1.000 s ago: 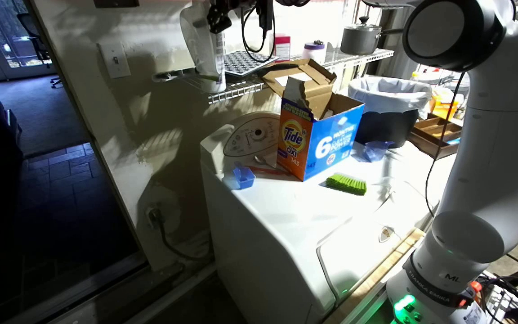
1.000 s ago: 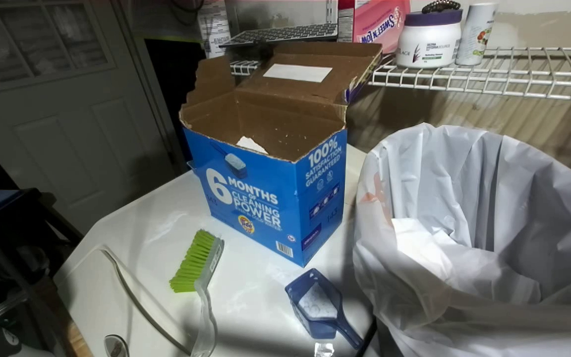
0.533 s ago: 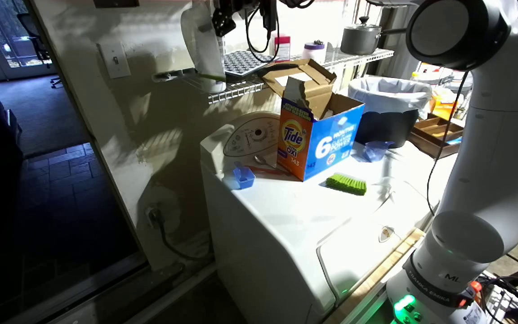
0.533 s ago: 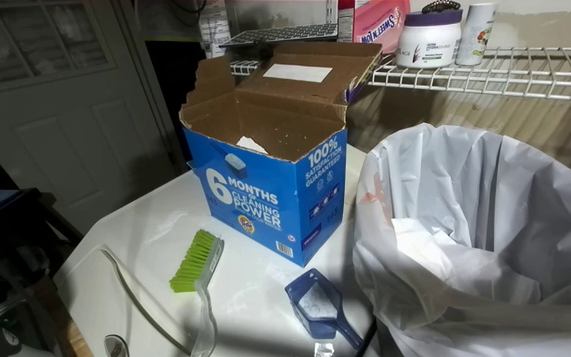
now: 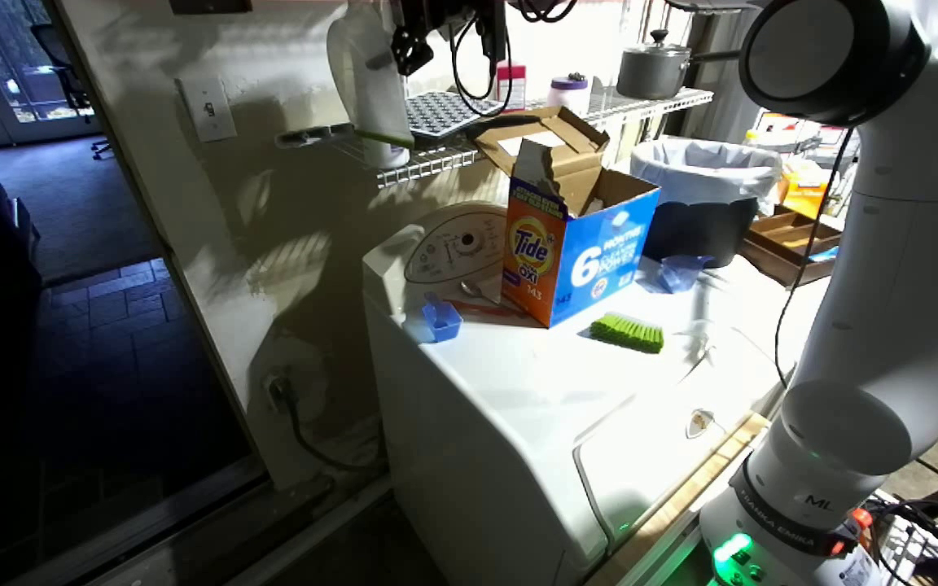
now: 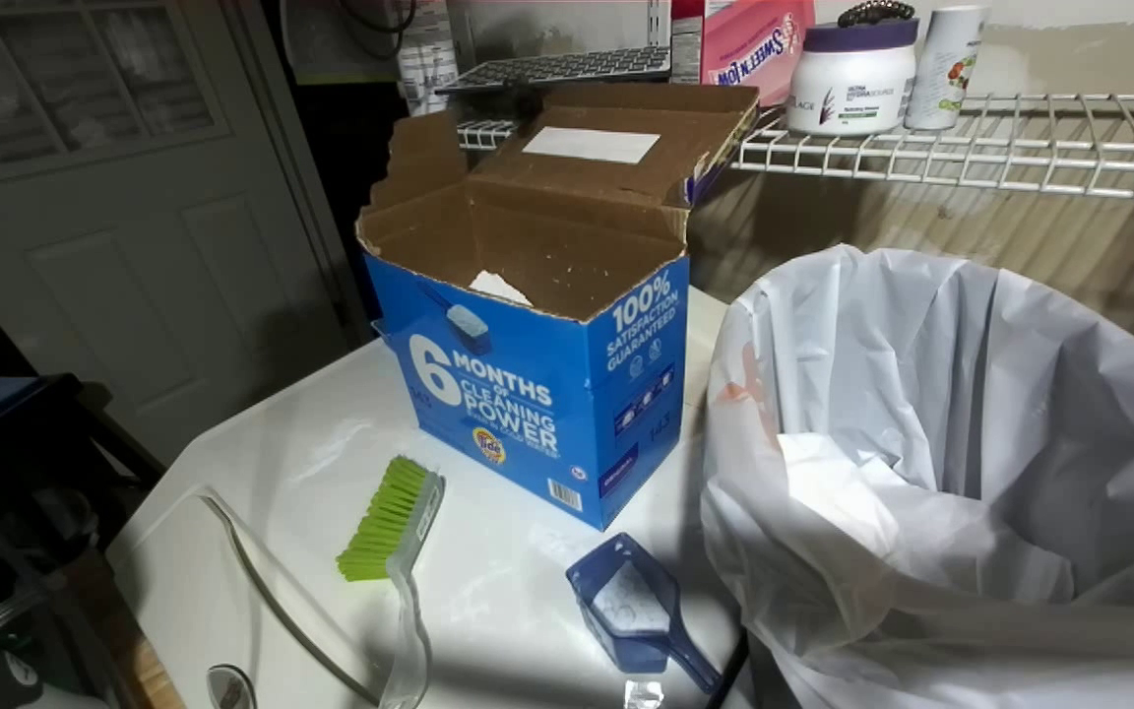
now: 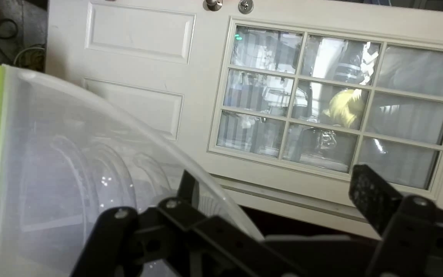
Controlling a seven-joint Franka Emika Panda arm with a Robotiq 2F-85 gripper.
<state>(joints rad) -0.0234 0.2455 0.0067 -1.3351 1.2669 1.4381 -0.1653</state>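
Observation:
My gripper point(image 7: 279, 190) is open in the wrist view, with its two dark fingers wide apart. In an exterior view the gripper point(image 5: 414, 50) is at the top edge, partly cut off, above the shelf. A translucent dustpan point(image 7: 71, 173) with a lime-green lip fills the left of the wrist view. Its curved rim overlaps the left-hand finger; I cannot tell how it is held. The dustpan point(image 5: 367, 73) also hangs beside the gripper in an exterior view. A green brush point(image 5: 628, 334) lies bristles showing in front of an open Tide box point(image 6: 488, 384), in both exterior views.
The box and brush are on a white appliance point(image 5: 518, 391). Blue scoops point(image 5: 440, 321) point(image 6: 626, 601) lie on either side of the box. A lined bin point(image 6: 754, 522) is beside it. A wire shelf point(image 6: 971, 162) holds jars and a pot point(image 5: 656, 72). A door point(image 7: 137, 30) is behind.
In an exterior view the gripper and arm have shifted slightly right. The dustpan has moved a little with them, its green lip tilting and sliding right. The box, brush and scoops have not moved.

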